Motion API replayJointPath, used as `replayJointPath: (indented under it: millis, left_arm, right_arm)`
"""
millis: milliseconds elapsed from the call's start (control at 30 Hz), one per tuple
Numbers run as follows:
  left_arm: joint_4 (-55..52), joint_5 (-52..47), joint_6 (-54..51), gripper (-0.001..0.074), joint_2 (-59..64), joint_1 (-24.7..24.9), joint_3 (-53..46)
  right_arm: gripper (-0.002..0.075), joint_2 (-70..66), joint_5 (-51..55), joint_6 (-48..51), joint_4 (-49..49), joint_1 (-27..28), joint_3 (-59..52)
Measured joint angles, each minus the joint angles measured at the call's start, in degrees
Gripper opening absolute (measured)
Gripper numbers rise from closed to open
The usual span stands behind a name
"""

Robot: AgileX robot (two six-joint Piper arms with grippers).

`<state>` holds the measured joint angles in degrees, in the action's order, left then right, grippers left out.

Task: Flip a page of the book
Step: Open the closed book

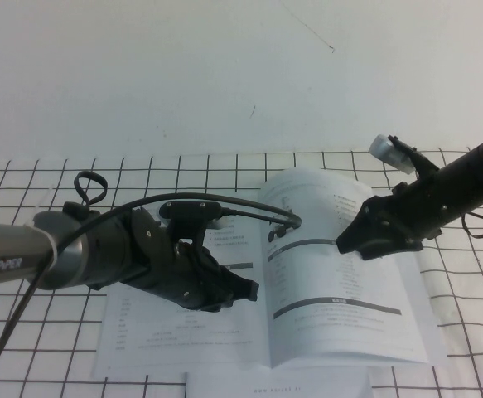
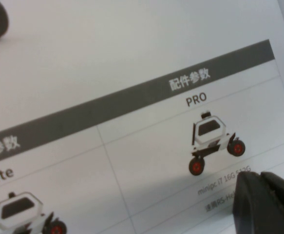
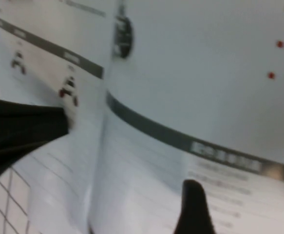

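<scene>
A plain white booklet (image 1: 278,383) is lying at the near edge of the table (image 1: 465,332), just beyond which the book (image 1: 324,332) is being kept open, toward the near middle of the gridded surface. Its left half is being pressed down by the left gripper (image 1: 245,290), apparently so the spine stays flat; that gripper is closed. Farther back, the right gripper (image 1: 347,242) is being held low over the page (image 1: 340,249), likely to catch the curling sheet for turning; its jaws are open.
</scene>
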<state>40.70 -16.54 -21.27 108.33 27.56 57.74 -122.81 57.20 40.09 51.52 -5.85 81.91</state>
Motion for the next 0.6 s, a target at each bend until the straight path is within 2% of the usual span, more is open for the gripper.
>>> replayJointPath:
  millis: [100,267,367,533,600]
  left_arm:
    - [0.0,0.0,0.0,-0.0002,0.0,0.0,0.0]
    - [0.0,0.0,0.0,-0.0002,0.0,0.0,0.0]
    - [0.0,0.0,0.0,-0.0002,0.0,0.0,0.0]
    - [0.0,-0.2,-0.1,-0.0002,0.0,0.0,0.0]
    - [0.0,-0.2,-0.1,-0.0002,0.0,0.0,0.0]
  right_arm:
    - [0.0456,-0.1,0.4,2.4,4.0,0.0,0.0]
    - [0.0456,-0.3,0.9,3.6,4.0,0.0,0.1]
    - [0.0456,-0.3,3.0,2.0,-1.8,0.3,1.8]
    - [0.0456,-0.3,5.9,-5.5,-18.7,0.6,6.4]
    - [0.0456,-0.3,6.1,-7.2,-21.7,0.7,6.9]
